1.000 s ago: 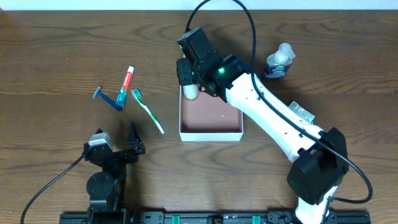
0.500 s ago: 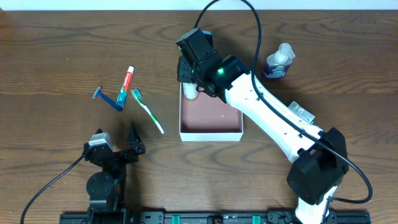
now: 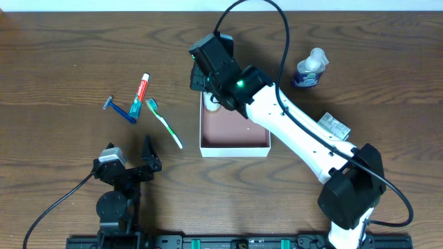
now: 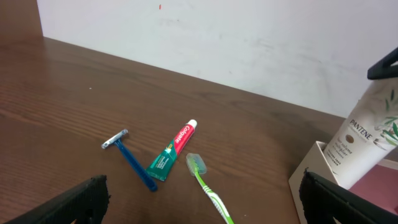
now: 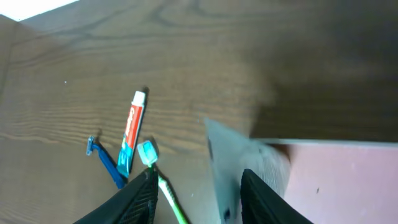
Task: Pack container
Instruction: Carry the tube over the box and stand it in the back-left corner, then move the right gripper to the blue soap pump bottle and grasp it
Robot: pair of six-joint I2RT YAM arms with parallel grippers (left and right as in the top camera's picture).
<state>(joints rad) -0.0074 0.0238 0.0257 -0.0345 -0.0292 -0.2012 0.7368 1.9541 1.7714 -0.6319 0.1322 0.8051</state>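
The container (image 3: pixel 234 151) is a square white-walled box with a reddish-brown floor at the table's middle; it also shows as the box wall (image 4: pixel 309 171) and floor (image 5: pixel 348 180). My right gripper (image 3: pixel 210 91) hangs over its far-left corner, part open around the top of a white Pantene tube (image 4: pixel 367 140). The tube (image 3: pixel 213 104) leans with its lower end inside that corner. In the right wrist view the tube (image 5: pixel 233 165) is a blurred pale shape between the fingers of the gripper (image 5: pixel 199 180). My left gripper (image 3: pixel 130 156) rests open near the front left, its jaws (image 4: pixel 208 214) holding nothing.
Left of the box lie a toothpaste tube (image 3: pixel 141 93), a blue razor (image 3: pixel 119 109) and a green toothbrush (image 3: pixel 165 123). A blue-capped clear bottle (image 3: pixel 310 69) stands at the back right. A small packet (image 3: pixel 334 125) lies right of the box.
My right wrist has shifted a little to the left over the box's far-left corner, tilting the tube with it. The left arm has not moved.
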